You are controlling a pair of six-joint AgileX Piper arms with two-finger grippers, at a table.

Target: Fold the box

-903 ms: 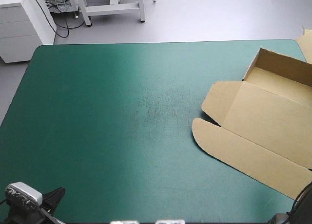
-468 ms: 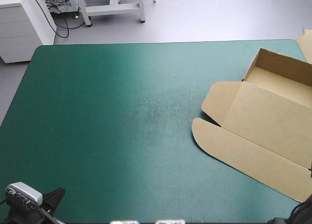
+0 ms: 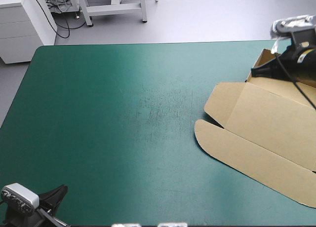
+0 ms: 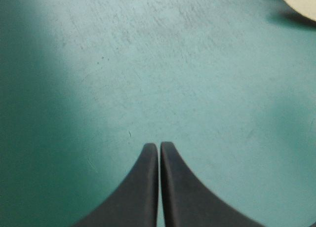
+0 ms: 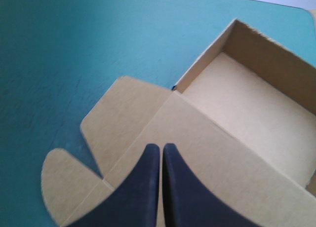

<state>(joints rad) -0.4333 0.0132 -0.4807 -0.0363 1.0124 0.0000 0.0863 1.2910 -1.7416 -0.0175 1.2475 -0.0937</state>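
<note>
Where the teal-green cover of the worktop [image 3: 123, 113] runs toward its right edge, the brown box [image 3: 266, 123] is found lying. It is seen as an open tray [image 5: 247, 103] at the far end, walls raised, with the lid [image 3: 276, 123] laid flat toward the near side. A side flap [image 3: 222, 101] is spread on the cover at the lid's left, and a long front flap [image 3: 237, 155] with a rounded end is stretched along the lid's near edge. The right gripper [image 3: 256, 70] is held above the tray's left wall, near the far right corner of the worktop, pointing left. Its black fingers [image 5: 148, 187] are pressed together into one pointed arch, nothing being held between them; beneath and ahead of them the lid's fold line and the tray's inside are shown in the right wrist view. The left gripper [image 3: 58, 193] is seen low at the near left corner, well apart from the box. Its fingers are likewise closed tip to tip, only a hairline gap being left, above bare cover marked by faint scuffs [image 4: 163, 34]. One pale rounded edge of the box is caught far ahead of them in the left wrist view.
</note>
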